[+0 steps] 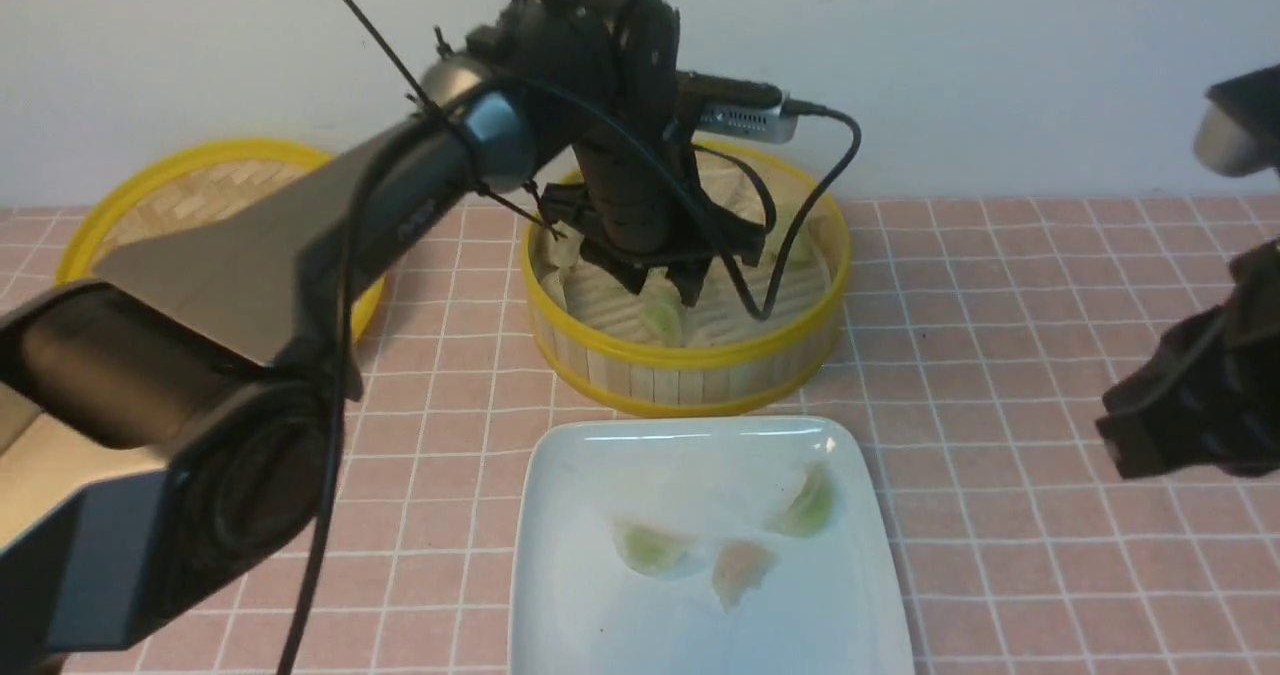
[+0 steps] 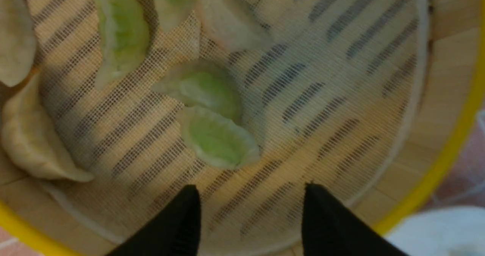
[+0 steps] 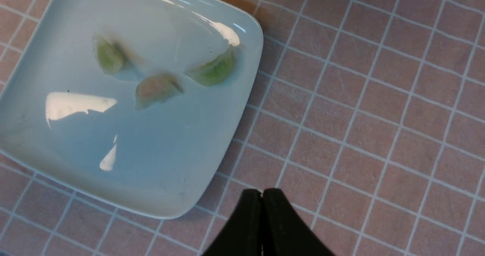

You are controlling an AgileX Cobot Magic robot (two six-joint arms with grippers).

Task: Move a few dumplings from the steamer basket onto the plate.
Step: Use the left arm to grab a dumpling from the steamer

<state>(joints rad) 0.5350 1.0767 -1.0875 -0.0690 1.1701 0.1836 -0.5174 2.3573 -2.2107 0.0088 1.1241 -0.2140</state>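
Okay, so the left arm was stretched out over the steamer basket. The left fingers hung down into it, spread wide open and holding nothing, with only the white mesh liner showing between the tips. Right in front of them, two green dumplings lay touching each other around the middle of the basket floor. The nearer one was close to the tips but wasn't being touched. There were more further round the floor: another green one, and a few pale ones over by the wall. The basket stood on the pink tiled surface, just behind the plate. Its flat woven lid lay off to its left, partly hidden by the arm. The plate had three on it: a green one toward the left, a pinkish one near it, and another green one closer to the right edge. The right fingers were pressed tight together with nothing in them, hovering over bare tiles just off the plate's right side. In the front view that arm was only a dark blurry shape at the right edge.
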